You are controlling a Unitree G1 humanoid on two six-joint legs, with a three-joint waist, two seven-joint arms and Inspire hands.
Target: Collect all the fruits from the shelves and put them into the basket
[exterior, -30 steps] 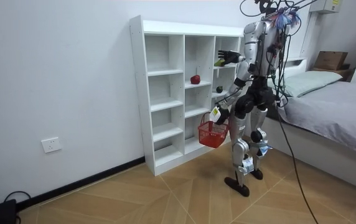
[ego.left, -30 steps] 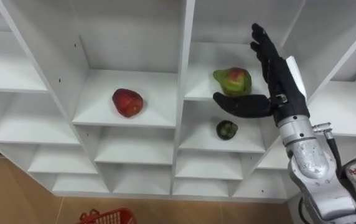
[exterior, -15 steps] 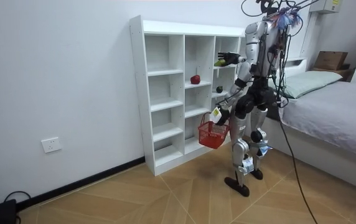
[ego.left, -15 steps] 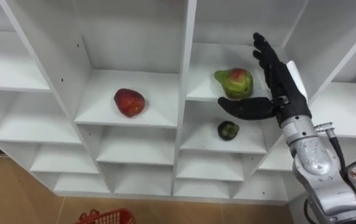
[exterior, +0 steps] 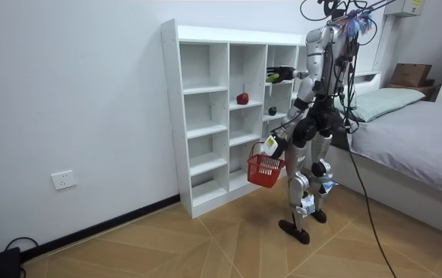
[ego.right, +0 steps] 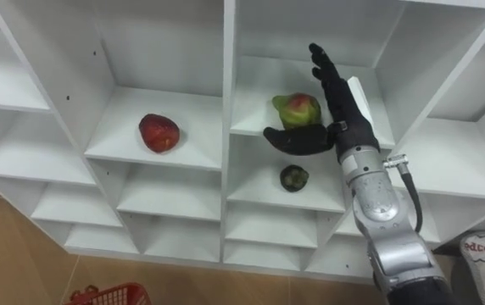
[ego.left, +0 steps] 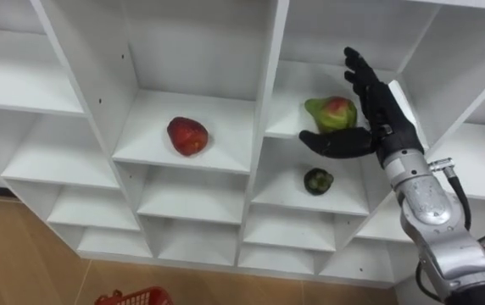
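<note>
A green-and-red fruit (ego.left: 331, 113) lies on an upper shelf of the white closet (ego.left: 270, 102). My right hand (ego.left: 376, 114) is open right beside it, fingers straight up along its right side and the thumb stretched under its front. On the shelf below sits a small dark green fruit (ego.left: 316, 180). A red fruit (ego.left: 187, 135) rests in the compartment to the left. In the room view my left hand (exterior: 270, 144) hangs low at my side, and a red basket (exterior: 265, 167) dangles from it by its handle; the basket's rim (ego.left: 132, 297) peeks in at the bottom.
The closet (exterior: 176, 116) stands against the wall, and I stand upright close before its right columns. Its other compartments hold nothing. A bed (exterior: 414, 131) lies behind me at the room view's right. Wooden floor (exterior: 205, 247) spreads around.
My right hand has moved down a little beside the green-and-red fruit, fingers still open. The eye view has shifted a little, so the shelves sit further right and slightly tilted.
</note>
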